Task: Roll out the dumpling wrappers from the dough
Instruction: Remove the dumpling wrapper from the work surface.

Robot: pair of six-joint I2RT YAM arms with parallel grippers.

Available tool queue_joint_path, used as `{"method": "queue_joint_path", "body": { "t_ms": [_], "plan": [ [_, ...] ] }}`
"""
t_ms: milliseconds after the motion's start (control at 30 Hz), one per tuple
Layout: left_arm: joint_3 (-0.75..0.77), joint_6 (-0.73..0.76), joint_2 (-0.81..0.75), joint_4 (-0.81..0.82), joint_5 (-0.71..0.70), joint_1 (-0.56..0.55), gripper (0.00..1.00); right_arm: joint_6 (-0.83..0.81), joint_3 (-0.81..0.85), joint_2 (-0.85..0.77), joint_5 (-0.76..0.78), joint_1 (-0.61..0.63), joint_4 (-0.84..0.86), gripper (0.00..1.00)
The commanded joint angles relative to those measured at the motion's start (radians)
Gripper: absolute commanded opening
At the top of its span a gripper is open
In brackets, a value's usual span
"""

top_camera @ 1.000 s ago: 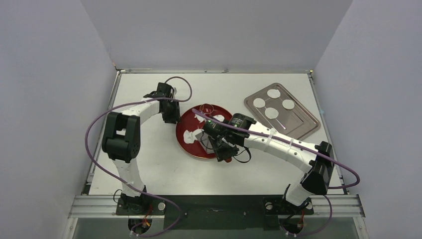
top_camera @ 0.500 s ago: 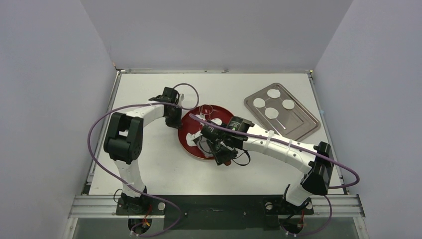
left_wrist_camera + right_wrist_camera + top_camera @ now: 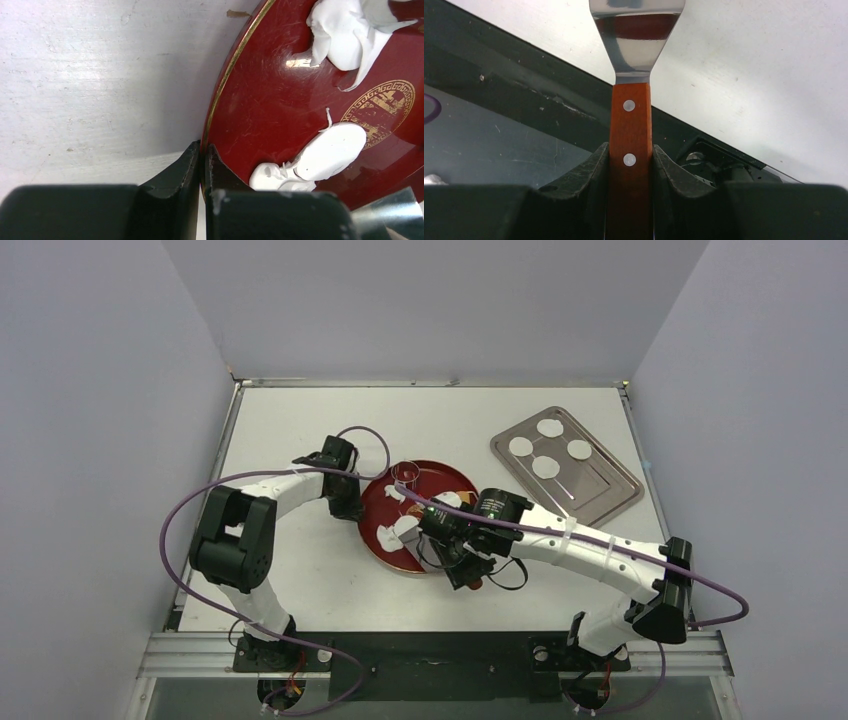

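A red round plate [image 3: 378, 515] with a gold rim sits mid-table and carries ragged white dough pieces [image 3: 405, 530]. The left wrist view shows the plate [image 3: 270, 100] and the dough [image 3: 332, 150] close up. My left gripper [image 3: 348, 506] is shut on the plate's left rim, with its fingertips [image 3: 202, 150] pinching the gold edge. My right gripper [image 3: 462, 562] stands over the plate's near right side. It is shut [image 3: 630, 160] on the wooden handle of a metal spatula [image 3: 630, 120]. Several round white dumpling wrappers [image 3: 545, 467] lie on a metal tray [image 3: 605, 490].
A clear round ring [image 3: 407, 473] stands at the plate's far edge. The metal tray lies at the back right. The black frame [image 3: 430, 650] runs along the table's near edge. Purple cables loop over both arms.
My left gripper has moved toward the near side along the plate's left rim. The plate and its dough have shifted slightly. My right arm has moved right and nearer with the spatula.
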Motion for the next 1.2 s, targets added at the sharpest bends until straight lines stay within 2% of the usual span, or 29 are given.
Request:
{"method": "queue_joint_path", "body": {
  "t_ms": [0,367,1167],
  "plan": [
    [-0.005,-0.033,-0.024,0.017,-0.014,-0.010,0.00,0.021,0.009,-0.051,0.022,0.029,-0.013,0.00],
    [-0.022,-0.044,-0.034,0.028,0.001,-0.012,0.00,-0.020,0.019,0.008,0.071,0.035,-0.084,0.00],
    [-0.019,-0.049,-0.034,0.034,0.011,-0.011,0.00,-0.029,0.110,0.121,0.024,0.087,-0.051,0.00]
  ]
}}
